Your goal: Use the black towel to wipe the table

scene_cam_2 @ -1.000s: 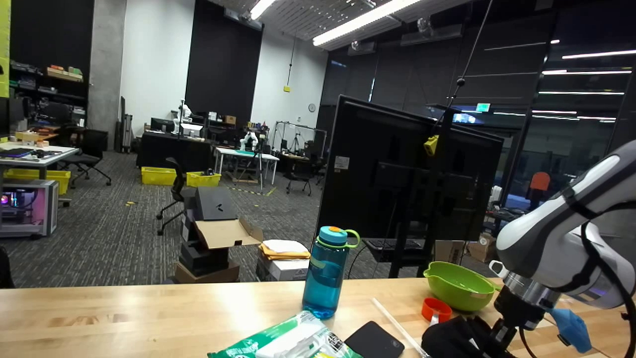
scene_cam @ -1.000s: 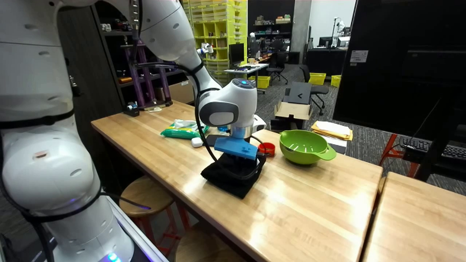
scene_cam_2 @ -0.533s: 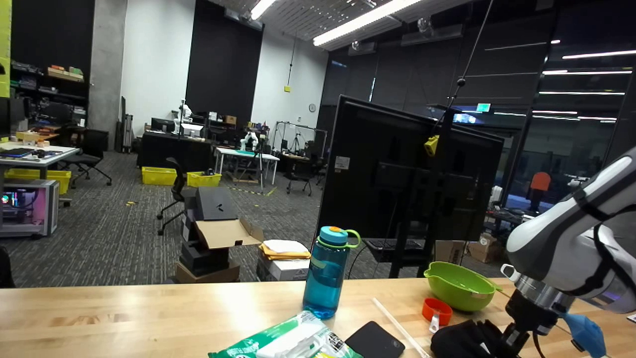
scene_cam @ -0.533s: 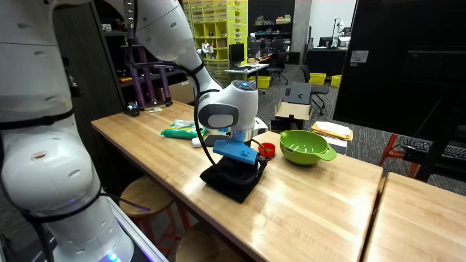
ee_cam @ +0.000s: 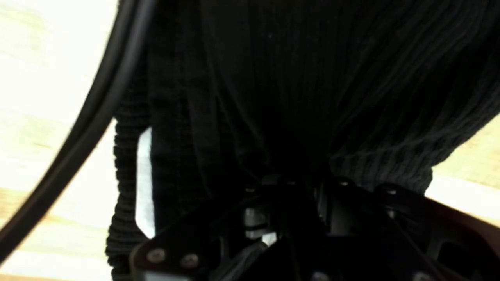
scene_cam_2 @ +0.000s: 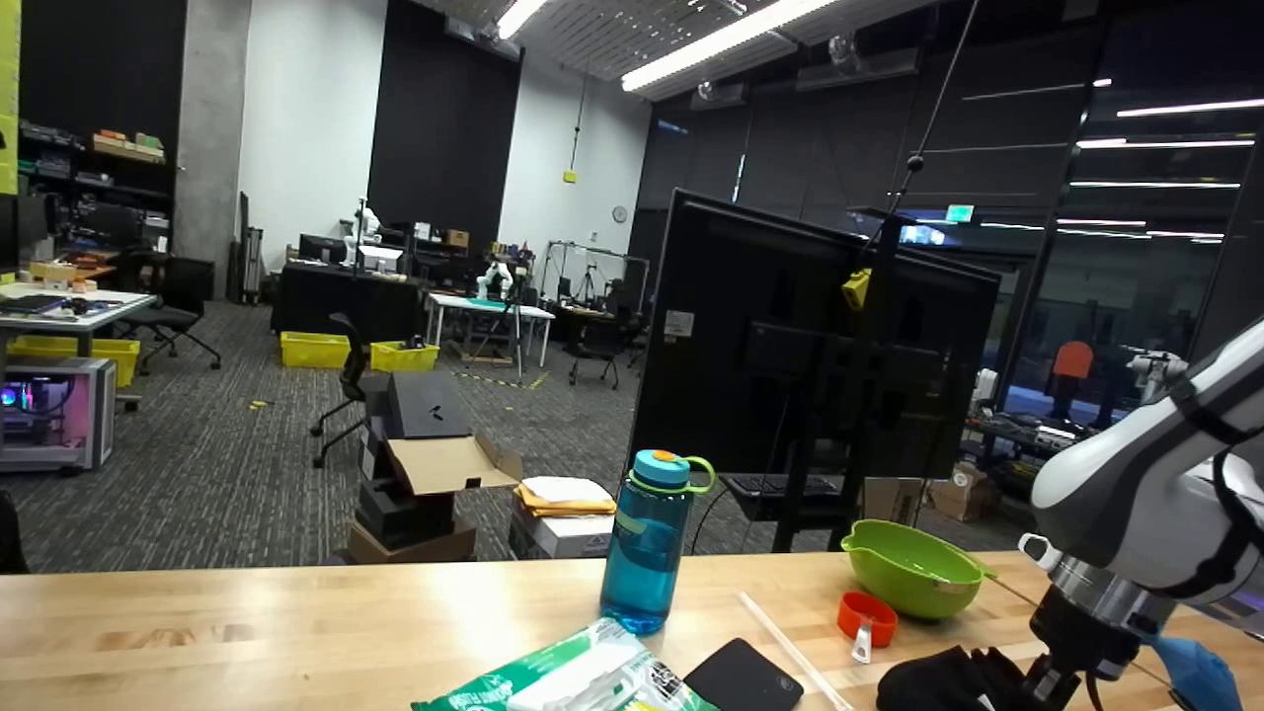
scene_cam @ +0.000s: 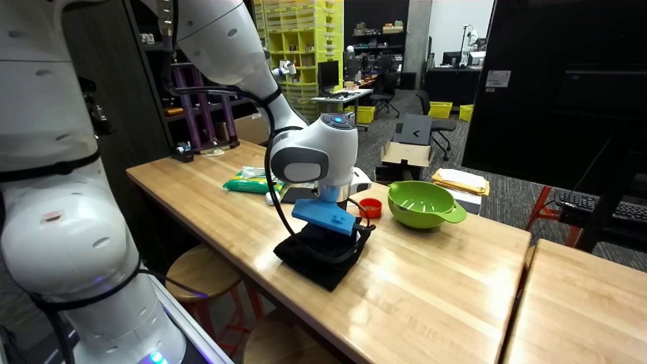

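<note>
The black towel lies folded on the light wooden table in an exterior view. It also shows at the lower right of an exterior view, partly cut off by the frame edge. In the wrist view the towel fills most of the picture, with a white tag at its left side. My gripper points down onto the towel. Its fingers are close together and the cloth folds run in between them, so it is shut on the towel. The fingertips are dark and partly hidden in the cloth.
A red measuring cup and a green bowl stand just beside the towel. A blue bottle, a green wipes pack, a dark square object and a white stick are further along. A gap separates another table.
My gripper and the towel have slid together along the table, away from the red cup and wipes pack. The cup's handle now shows apart from the towel. The grip looks the same.
</note>
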